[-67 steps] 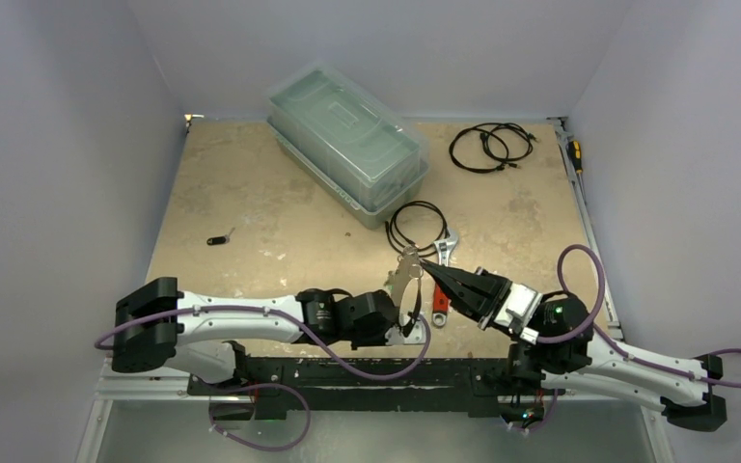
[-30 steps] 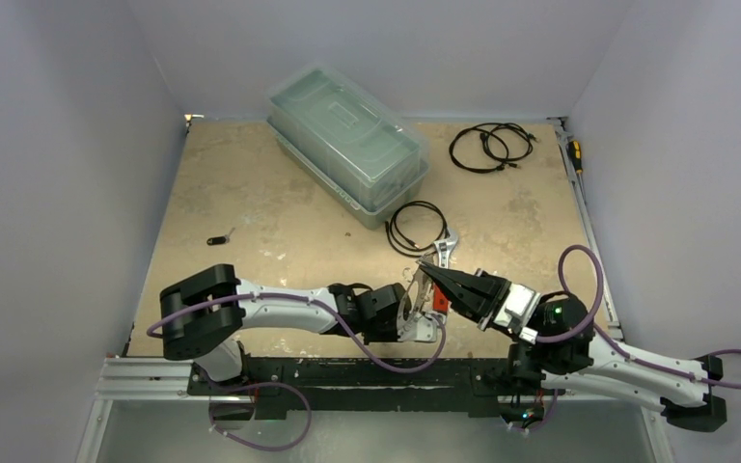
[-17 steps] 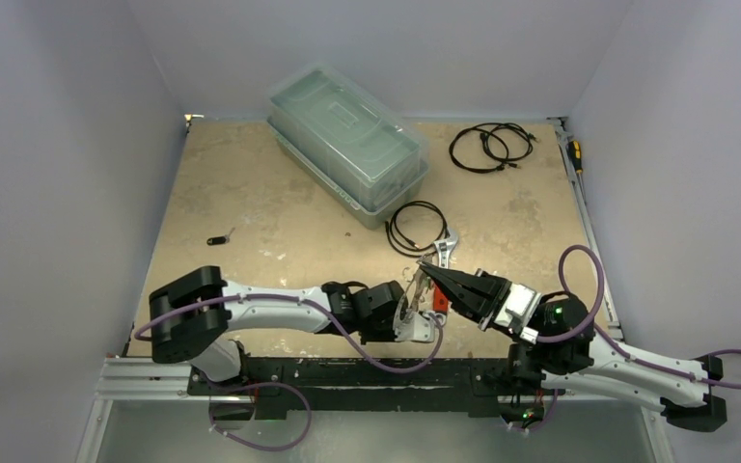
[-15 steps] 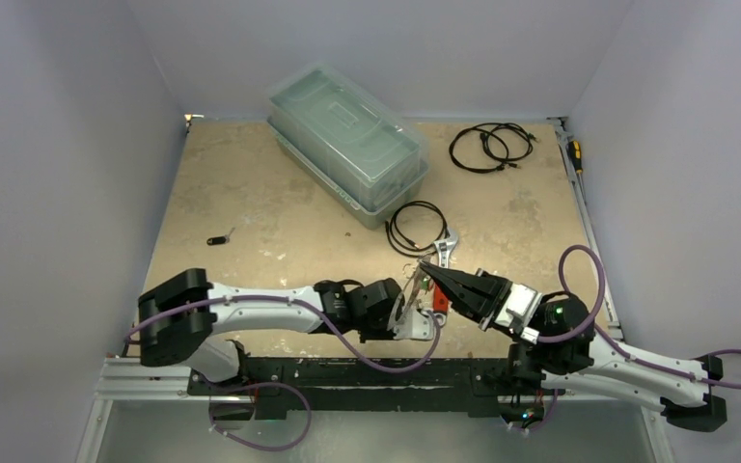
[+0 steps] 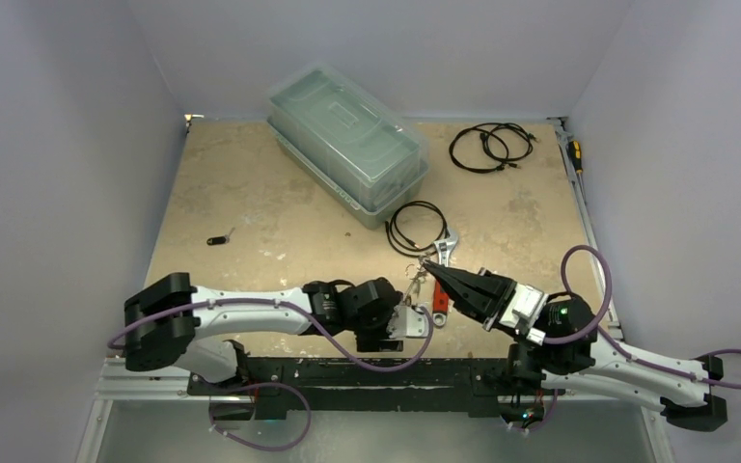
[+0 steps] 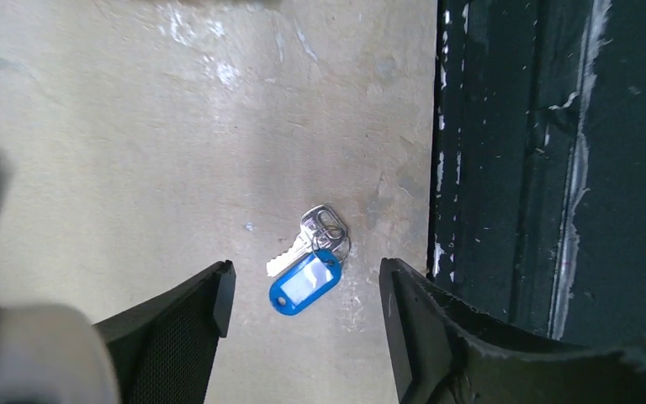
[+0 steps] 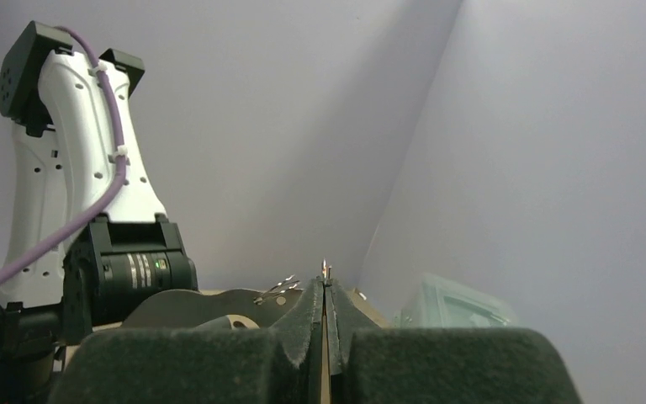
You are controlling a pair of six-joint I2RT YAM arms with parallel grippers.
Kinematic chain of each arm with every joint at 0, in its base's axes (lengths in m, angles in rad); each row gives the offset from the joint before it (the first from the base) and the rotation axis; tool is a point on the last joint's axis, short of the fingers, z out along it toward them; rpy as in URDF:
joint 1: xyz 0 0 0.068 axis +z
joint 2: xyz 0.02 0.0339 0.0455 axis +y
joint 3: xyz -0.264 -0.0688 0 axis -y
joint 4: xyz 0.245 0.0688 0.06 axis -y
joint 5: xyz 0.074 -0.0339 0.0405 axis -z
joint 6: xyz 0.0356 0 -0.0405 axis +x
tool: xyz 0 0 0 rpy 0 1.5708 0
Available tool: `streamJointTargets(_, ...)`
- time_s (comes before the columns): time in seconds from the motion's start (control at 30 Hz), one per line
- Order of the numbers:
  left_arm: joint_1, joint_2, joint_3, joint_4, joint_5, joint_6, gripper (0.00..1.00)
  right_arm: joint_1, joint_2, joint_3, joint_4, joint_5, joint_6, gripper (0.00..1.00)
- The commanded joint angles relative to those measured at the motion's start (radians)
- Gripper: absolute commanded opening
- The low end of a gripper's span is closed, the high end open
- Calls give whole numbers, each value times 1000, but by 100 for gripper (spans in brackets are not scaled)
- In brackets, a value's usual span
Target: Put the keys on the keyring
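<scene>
**Left gripper (image 6: 304,271) spread open over a key; right gripper (image 5: 430,266) pinched shut**

On the table (image 5: 251,193), near its front edge at centre, the red-handled wrench (image 5: 450,243) lies under the right gripper. That gripper's fingers are closed on the thin keyring (image 5: 413,283), whose metal bits hang just left of the tips. The blue-tagged key (image 6: 307,271) lies flat between the parted left fingers, touching neither, just beside the dark near rail (image 6: 505,168).

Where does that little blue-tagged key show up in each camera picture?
Top external: not visible, apparently hidden under the left gripper.
Left wrist: blue-tagged key, lower middle, on the table between open fingers.
Right wrist: not in it.
Shared landmark: black rail at the table's near edge.
</scene>
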Motion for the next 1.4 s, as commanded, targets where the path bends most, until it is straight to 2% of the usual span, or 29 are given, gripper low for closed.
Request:
streamJointTargets(0.0, 3, 88, 11, 9, 19, 17, 65, 6, -18, 15, 23, 6, 8, 0)
streamJointTargets(0.27, 3, 194, 36, -18, -33, 71, 56, 7, -7, 16, 27, 0, 8, 0)
streamJointTargets(0.43, 4, 209, 37, 5, -34, 86, 49, 7, -4, 16, 28, -4, 10, 0)
streamJointTargets(0.53, 7, 226, 39, -4, -22, 86, 34, 7, -5, 18, 24, -4, 10, 0)
streamJointTargets(0.6, 8, 246, 44, -20, -27, 88, 21, 7, -8, 19, 21, -6, 11, 0)
streamJointTargets(0.73, 8, 303, 49, -55, -44, 97, 2, 7, -13, 18, 21, -11, 13, 0)
streamJointTargets(0.77, 8, 313, 52, -63, -45, 99, 0, 7, -13, 17, 19, -12, 13, 0)
streamJointTargets(0.9, 8, 292, 54, -58, -46, 96, 0, 7, -11, 19, 19, -10, 15, 0)
streamJointTargets(1.37, 8, -109, -52, 83, -32, 4, 0, 8, -6, 18, 20, 4, 12, 0)
